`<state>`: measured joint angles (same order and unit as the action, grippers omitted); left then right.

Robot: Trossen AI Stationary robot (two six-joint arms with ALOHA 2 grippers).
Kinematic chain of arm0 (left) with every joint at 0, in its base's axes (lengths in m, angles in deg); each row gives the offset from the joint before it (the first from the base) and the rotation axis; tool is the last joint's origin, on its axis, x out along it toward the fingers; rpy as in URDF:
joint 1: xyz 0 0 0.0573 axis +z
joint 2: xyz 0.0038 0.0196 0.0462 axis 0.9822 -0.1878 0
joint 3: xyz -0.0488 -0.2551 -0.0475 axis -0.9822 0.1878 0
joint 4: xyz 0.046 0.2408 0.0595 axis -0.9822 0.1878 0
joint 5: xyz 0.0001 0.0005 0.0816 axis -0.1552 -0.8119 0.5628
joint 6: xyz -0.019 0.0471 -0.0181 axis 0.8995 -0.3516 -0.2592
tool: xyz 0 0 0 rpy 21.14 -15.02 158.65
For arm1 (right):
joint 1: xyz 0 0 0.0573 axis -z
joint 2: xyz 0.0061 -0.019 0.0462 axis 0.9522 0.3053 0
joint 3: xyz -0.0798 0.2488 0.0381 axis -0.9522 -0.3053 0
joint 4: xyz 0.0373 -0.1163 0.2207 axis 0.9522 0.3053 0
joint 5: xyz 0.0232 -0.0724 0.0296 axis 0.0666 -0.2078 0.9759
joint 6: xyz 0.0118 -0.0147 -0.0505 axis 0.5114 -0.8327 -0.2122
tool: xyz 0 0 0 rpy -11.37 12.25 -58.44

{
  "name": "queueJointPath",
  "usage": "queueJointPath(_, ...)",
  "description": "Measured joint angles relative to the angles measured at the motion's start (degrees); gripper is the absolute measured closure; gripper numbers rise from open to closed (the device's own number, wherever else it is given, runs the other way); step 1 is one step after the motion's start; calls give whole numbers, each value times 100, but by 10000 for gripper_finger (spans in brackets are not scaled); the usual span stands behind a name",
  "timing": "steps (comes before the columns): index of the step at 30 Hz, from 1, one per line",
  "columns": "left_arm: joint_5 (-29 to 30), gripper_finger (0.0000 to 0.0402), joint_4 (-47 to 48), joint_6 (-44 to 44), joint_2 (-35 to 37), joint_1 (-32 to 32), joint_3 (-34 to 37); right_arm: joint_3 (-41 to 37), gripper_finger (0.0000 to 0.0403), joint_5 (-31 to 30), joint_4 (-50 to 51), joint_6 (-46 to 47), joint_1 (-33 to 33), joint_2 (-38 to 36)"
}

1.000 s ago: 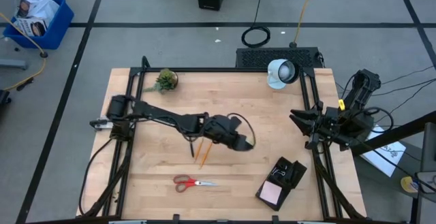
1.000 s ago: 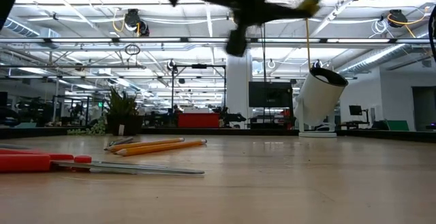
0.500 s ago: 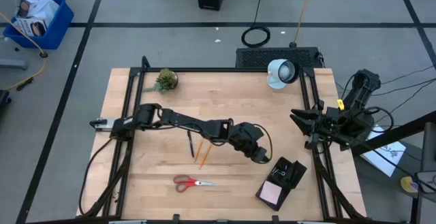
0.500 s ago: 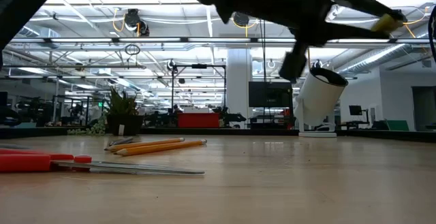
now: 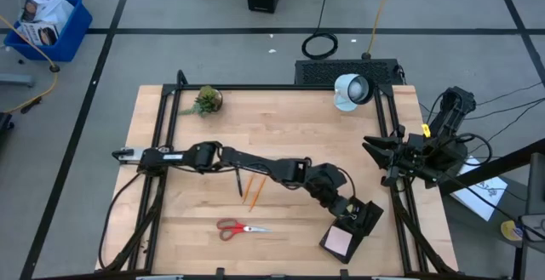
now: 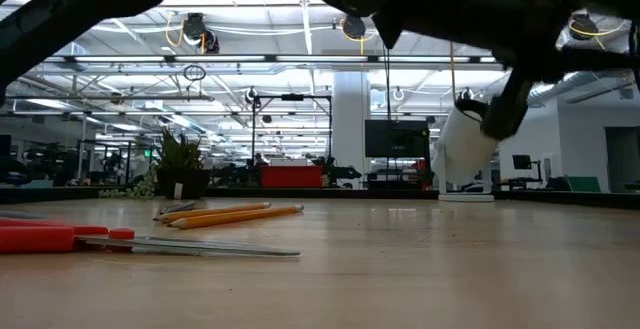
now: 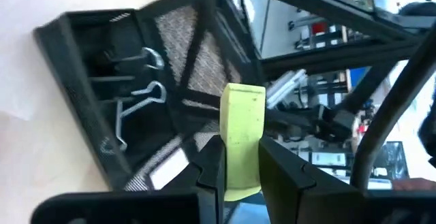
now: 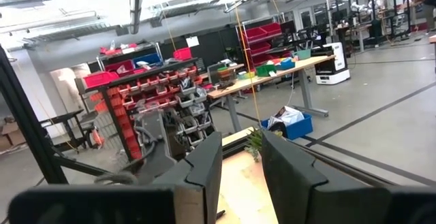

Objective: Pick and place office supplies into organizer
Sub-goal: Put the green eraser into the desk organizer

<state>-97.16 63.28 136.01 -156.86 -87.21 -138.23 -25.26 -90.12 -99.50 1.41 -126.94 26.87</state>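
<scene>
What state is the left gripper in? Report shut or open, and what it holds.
Shut on a yellow-green block: the left gripper pinches it between both fingers, above the organizer.

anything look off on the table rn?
Nothing spilled or damaged. The black mesh organizer sits askew to the table edges. Left gripper holds a yellow-green block above it.

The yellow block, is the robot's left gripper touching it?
Touching. The left wrist view shows the yellow block pinched between the left gripper's two fingers.
</scene>
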Motion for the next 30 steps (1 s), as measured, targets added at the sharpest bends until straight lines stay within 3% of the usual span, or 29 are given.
queueJointPath(3, 11, 334, 356, -6, -68, 2, -84, 0, 310, 4, -1, 23, -1, 0)
queueJointPath(14, 306, 334, 304, 226, -46, 71, -19, 0, 310, 2, 20, 6, -2, 0)
queueJointPath(30, 37, 334, -161, 786, -326, 42, -20, 0, 310, -1, 169, 134, -2, 17)
